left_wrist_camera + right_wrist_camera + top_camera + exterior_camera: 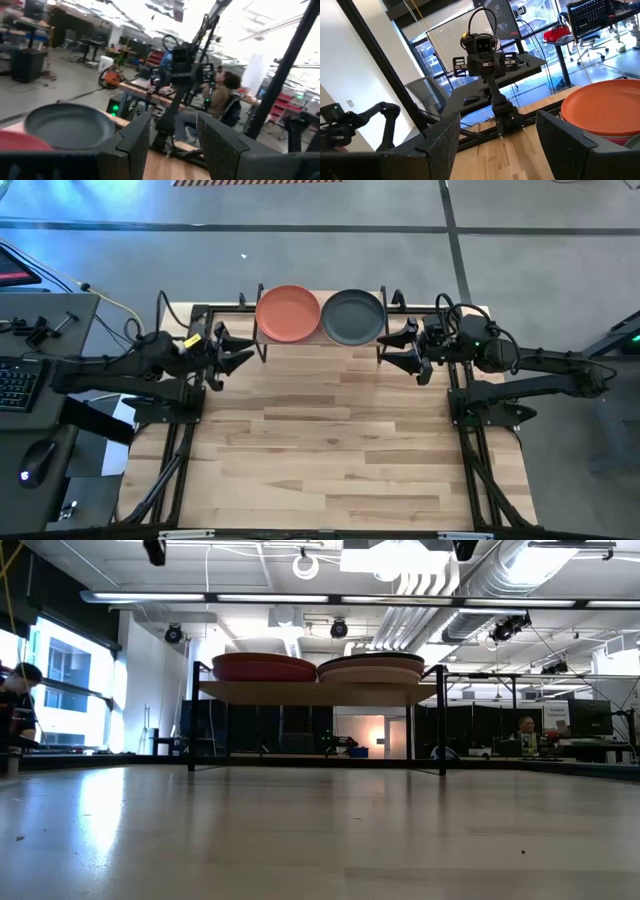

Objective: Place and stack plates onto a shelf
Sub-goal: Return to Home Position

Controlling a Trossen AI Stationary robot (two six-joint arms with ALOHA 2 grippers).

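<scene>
Two stacks of plates sit side by side on the shelf (322, 338) at the table's far edge. The left stack shows an orange plate (288, 313) on top, the right a dark pale-teal plate (352, 316). In the low view both stacks (265, 667) (372, 669) rest flat on the shelf's wooden top (310, 692); the lower plates are mostly hidden. My left gripper (243, 350) hovers open just left of the shelf, empty. My right gripper (393, 348) hovers open just right of it, empty. In the wrist views the teal plate (67, 126) and orange plate (607, 107) show.
The wooden tabletop (320, 440) spreads in front of the shelf toward the near edge. A desk with keyboard (15, 380) and mouse stands left of the table. People sit in the room beyond (220, 95).
</scene>
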